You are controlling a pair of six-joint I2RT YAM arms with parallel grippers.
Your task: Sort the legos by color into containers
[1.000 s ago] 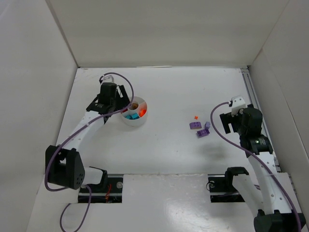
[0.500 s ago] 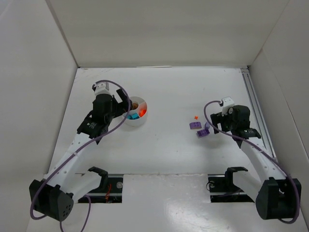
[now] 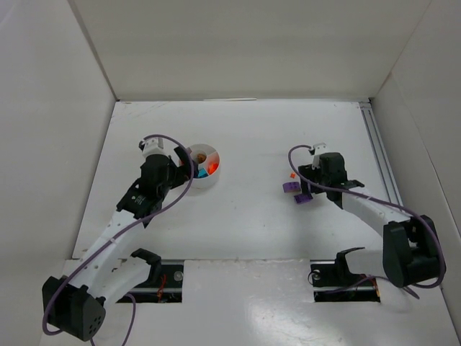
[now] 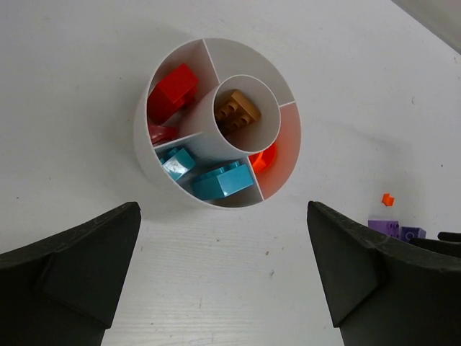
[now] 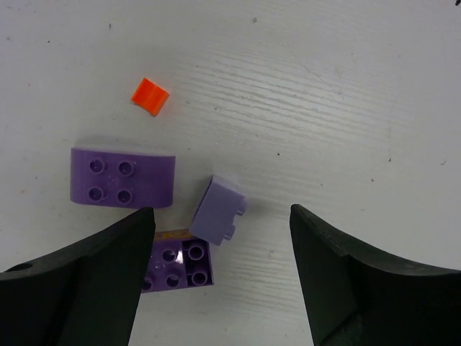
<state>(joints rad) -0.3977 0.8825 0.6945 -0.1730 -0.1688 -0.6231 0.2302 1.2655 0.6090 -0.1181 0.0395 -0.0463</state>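
Your right gripper [image 5: 216, 288] is spread wide at the bottom of its wrist view and holds nothing. The big purple brick [image 5: 122, 177] sits left of the middle, bumps up, with its long side running left to right. A pale purple brick [image 5: 218, 209] is tipped on its side just beside it. A dark purple brick [image 5: 176, 263] lies below them, bumps up. A tiny orange piece [image 5: 150, 96] sits at the upper left. Your left gripper [image 4: 223, 281] is wide and empty too, below the white dish [image 4: 248, 58] in the upper middle.
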